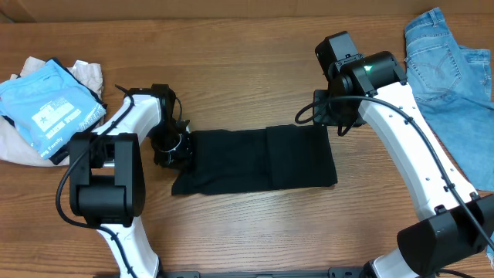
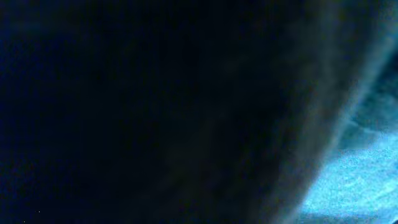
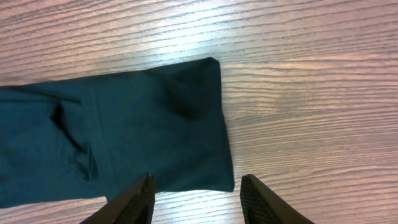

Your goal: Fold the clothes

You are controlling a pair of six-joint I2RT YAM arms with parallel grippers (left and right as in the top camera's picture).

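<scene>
The left gripper [image 1: 171, 148] is set at the left edge of the shirt [image 1: 262, 158], which is laid on the table [image 1: 247, 232] as a folded strip. Its grip cannot be told, its view being filled with dark cloth. The right gripper [image 3: 198, 183] is held apart, empty, by the right end. If only one layer is pinched, the strip may be dragged askew or unfolded.
</scene>
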